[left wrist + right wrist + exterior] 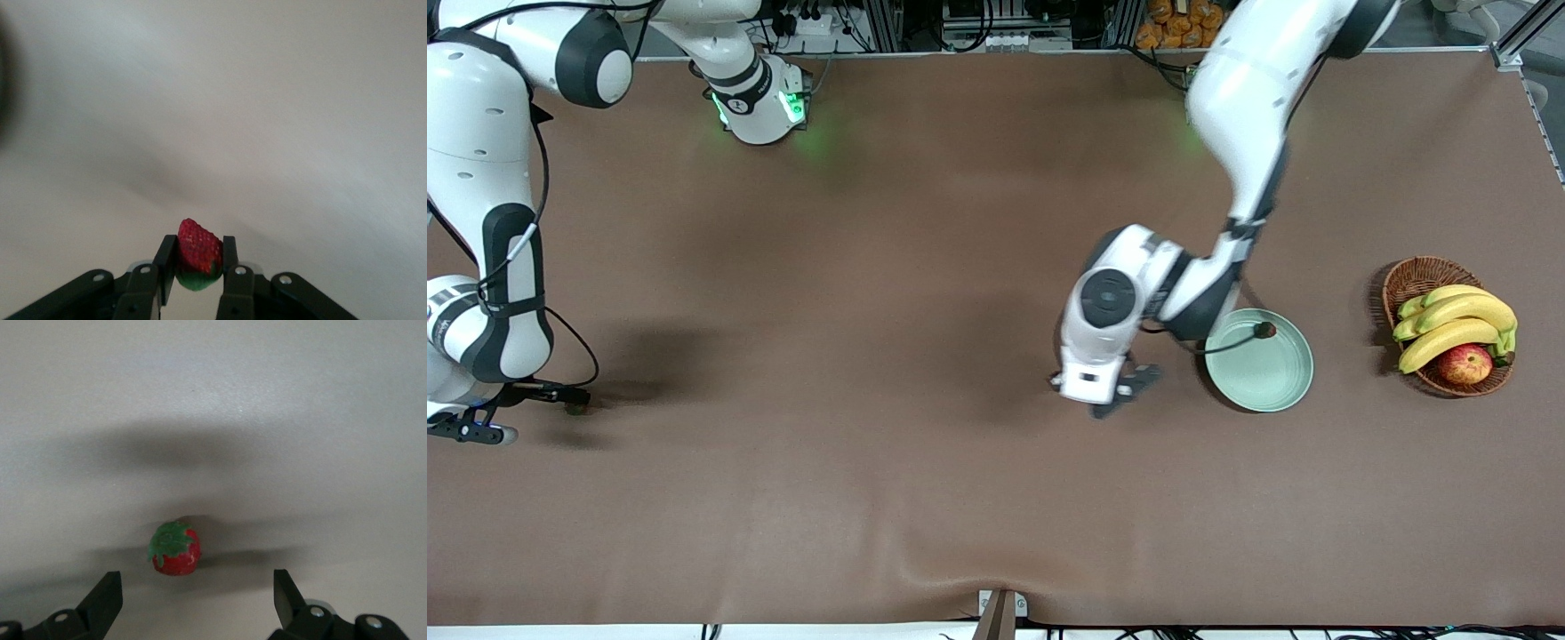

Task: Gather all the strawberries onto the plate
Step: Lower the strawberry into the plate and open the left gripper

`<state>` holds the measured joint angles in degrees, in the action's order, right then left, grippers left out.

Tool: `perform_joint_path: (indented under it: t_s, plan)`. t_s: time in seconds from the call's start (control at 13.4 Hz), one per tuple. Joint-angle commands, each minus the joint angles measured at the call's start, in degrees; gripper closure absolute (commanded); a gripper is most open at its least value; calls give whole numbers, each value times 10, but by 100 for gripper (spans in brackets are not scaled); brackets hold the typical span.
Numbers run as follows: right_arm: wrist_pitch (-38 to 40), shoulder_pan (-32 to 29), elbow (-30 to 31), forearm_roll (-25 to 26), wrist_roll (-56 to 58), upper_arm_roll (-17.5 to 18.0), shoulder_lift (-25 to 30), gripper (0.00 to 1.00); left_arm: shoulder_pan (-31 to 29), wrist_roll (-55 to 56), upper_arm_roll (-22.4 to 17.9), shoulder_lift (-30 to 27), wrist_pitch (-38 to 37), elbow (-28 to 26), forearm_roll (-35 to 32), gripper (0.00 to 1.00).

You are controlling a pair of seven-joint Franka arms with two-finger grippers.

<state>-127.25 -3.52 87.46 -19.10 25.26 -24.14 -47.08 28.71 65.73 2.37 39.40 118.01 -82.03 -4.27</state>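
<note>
The pale mint-green plate [1272, 373] lies on the brown table beside the basket. One strawberry [1264, 331] lies in it by the rim. My left gripper [1125, 389] is over the table just beside the plate, toward the right arm's end. In the left wrist view this gripper [198, 243] is shut on a second strawberry [198, 257]. My right gripper [547, 416] is low over the table at the right arm's end. In the right wrist view it [195, 577] is open, with a third strawberry [175, 548] on the table just ahead of its fingers.
A brown wicker basket [1409, 277] with bananas [1454, 322] and a red-yellow apple [1464, 364] stands at the left arm's end of the table, past the plate. The left arm's forearm [1232, 267] hangs over the plate's rim.
</note>
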Motion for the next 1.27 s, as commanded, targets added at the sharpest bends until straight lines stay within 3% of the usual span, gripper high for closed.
perform_joint_path:
  t_s: [0.0, 0.3, 0.45, 0.52, 0.6, 0.67, 1.2]
  plan:
    - [-11, 1, 14, -8, 32, 6, 14, 0, -60, -107, 4, -62, -98, -50, -14, 100]
    - [-45, 4, 12, -5, 48, 7, 10, 0, -142, -169, 7, -65, -121, -130, -122, 100]
    - [-51, 4, 13, -4, 50, 7, 9, 0, -168, -170, 9, -49, -117, -133, -136, 98]
    - [-51, 4, 14, -4, 50, 7, 8, 0, -170, -171, 8, -43, -117, -133, -137, 71]
    - [-51, 6, 15, -4, 50, 7, 6, 0, -169, -171, 8, -42, -117, -133, -140, 8]
    - [-51, 6, 16, -4, 51, 7, 5, 0, -169, -173, 8, -47, -117, -133, -140, 0]
    - [-63, 4, 14, -5, 50, 16, -11, 0, -177, -204, 12, -100, -122, -92, -88, 0]
